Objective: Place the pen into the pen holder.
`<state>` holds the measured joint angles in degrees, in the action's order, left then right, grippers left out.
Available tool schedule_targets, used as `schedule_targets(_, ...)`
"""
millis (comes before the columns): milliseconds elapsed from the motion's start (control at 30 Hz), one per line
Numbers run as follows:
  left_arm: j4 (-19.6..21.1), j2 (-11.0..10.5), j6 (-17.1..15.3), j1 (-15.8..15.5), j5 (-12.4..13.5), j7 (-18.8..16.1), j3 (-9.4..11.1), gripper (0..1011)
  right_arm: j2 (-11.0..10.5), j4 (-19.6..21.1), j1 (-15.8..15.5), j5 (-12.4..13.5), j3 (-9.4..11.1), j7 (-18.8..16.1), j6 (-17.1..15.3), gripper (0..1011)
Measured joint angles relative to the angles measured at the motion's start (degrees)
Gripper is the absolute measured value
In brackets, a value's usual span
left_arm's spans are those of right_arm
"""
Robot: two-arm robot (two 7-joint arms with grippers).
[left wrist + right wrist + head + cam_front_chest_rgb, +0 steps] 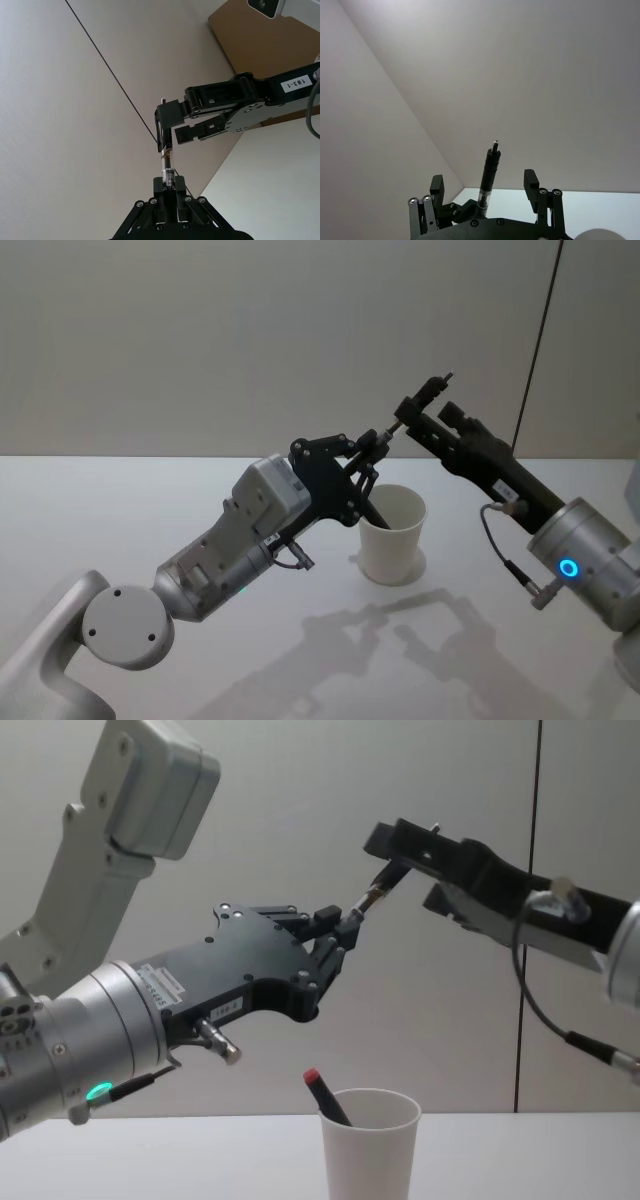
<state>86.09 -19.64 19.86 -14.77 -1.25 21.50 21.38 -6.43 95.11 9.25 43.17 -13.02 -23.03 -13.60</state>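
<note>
Item: pen holder (392, 540), a white paper cup, upright on the white surface (150, 510), near its middle. Item: pen (322, 1092), black with a red end, standing inside the cup; it leans toward the robot's left, red end uppermost and just above the rim. Item: left tool (375, 445), raised above and slightly left of the cup, fingers closed on the lower barrel of a second pen (489, 175), dark with a clear section, which points up and to the right. Item: right tool (420, 400), raised above and right of the cup, facing the left tool, fingers spread open; the upper end of the second pen sits between them, and no contact with either finger is evident in the right wrist view.
</note>
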Motion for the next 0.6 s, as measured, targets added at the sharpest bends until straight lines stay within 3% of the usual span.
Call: schedule_targets(600, 0.0, 0.0, 0.0, 0.0, 0.0, 0.0, 0.0, 138, 2.3, 0.3, 1.8, -1.3, -2.1, 4.6, -0.4, 997)
